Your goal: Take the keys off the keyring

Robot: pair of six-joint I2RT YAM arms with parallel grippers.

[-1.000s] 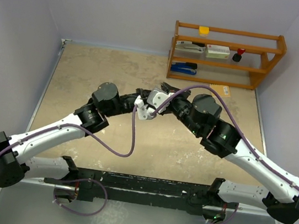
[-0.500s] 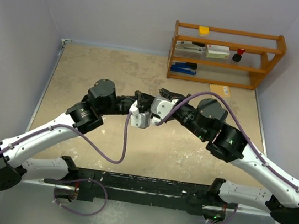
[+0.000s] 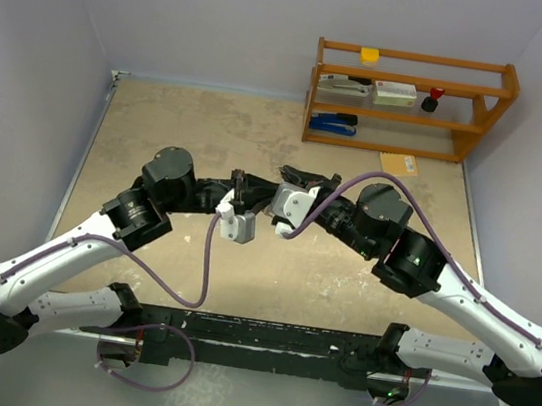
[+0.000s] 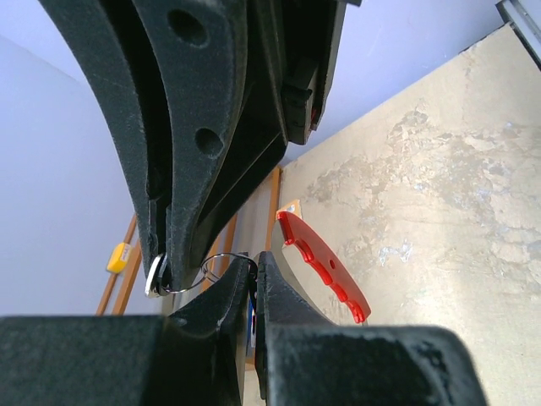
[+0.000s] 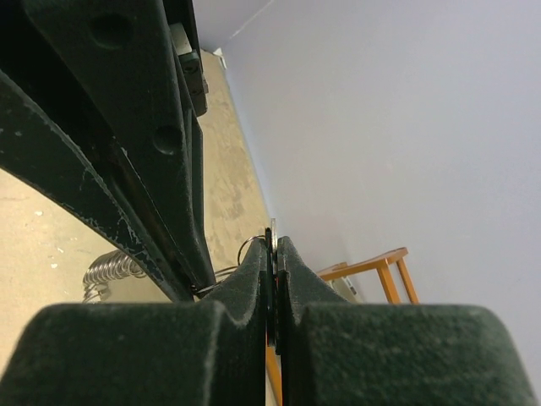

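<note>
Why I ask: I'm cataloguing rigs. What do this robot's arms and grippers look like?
Both the left arm and right arm have white tubular links between chunky black round joints. A purple cable loops along each. The left gripper and right gripper have matte black, tapered fingers with round holes.

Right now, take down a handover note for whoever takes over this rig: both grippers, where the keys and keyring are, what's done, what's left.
Left gripper: shut on the thin wire loop of the keyring, a red crescent strip with a silvery coiled arc.
Right gripper: shut on a small flat silver key.
Both are held close together above the sandy table.
Done: both grips made.
Left: the loop runs from the key to the left fingers, so no key is off. Only one key can be made out.
</note>
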